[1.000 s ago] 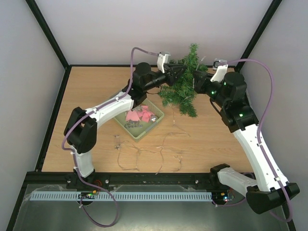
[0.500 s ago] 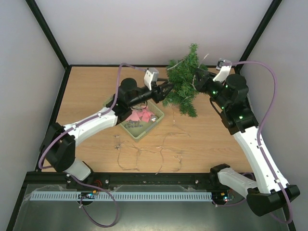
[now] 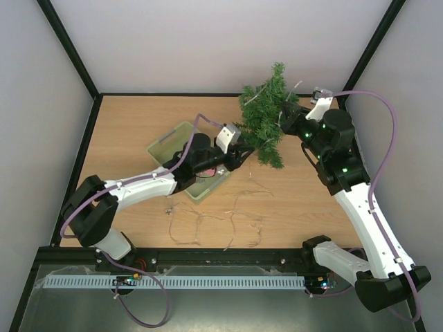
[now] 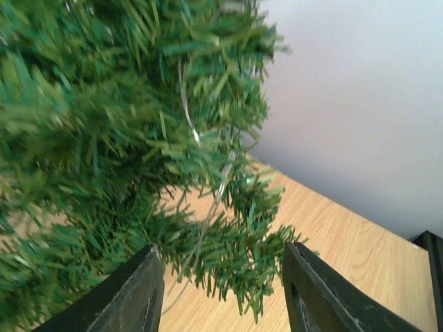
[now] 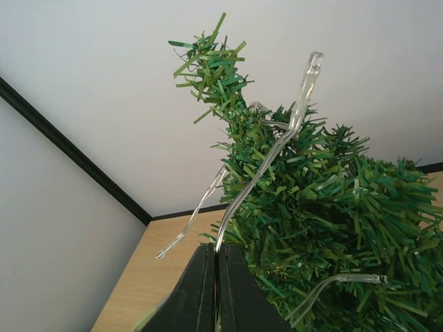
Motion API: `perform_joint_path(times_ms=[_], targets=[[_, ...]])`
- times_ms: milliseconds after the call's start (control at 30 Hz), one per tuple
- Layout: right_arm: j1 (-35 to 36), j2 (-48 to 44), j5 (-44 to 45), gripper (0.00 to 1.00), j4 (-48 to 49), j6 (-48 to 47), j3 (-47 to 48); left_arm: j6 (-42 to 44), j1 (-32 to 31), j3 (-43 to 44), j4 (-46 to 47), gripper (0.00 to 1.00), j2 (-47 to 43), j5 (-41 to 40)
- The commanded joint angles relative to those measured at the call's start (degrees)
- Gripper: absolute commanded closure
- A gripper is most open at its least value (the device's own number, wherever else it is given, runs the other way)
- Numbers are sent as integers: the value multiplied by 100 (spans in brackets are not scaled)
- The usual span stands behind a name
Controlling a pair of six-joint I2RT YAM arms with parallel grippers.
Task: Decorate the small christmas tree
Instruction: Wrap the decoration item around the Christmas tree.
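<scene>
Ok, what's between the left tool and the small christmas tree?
Only a thin light wire dangling from the small christmas tree. The left wrist view shows it hanging just ahead of the open left tool, with the wooden table behind.

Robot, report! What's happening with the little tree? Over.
Left gripper open beside the small christmas tree. Right gripper shut on light string. Basket under left arm.
</scene>
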Motion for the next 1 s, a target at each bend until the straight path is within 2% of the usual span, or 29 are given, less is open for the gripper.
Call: perform_joint_path(times_ms=[0, 133, 267, 600, 833, 967], targets=[[-33, -105, 31, 98, 175, -24, -71, 142, -197, -162, 72, 51, 294, -555], [-26, -116, 63, 98, 158, -55, -48, 18, -422, -434, 197, 51, 464, -963], [-28, -137, 70, 98, 188, -47, -47, -345, -528, -773, 712, 48, 727, -1234], [-27, -103, 68, 98, 236, -55, -47, -669, -551, -394, 912, 47, 1598, -1942], [-25, -103, 70, 98, 254, -73, -74, -555, -547, -131, 949, 48, 1892, -1837], [-33, -103, 86, 98, 259, -81, -78, -581, -551, -102, 1056, 55, 1956, -1622]])
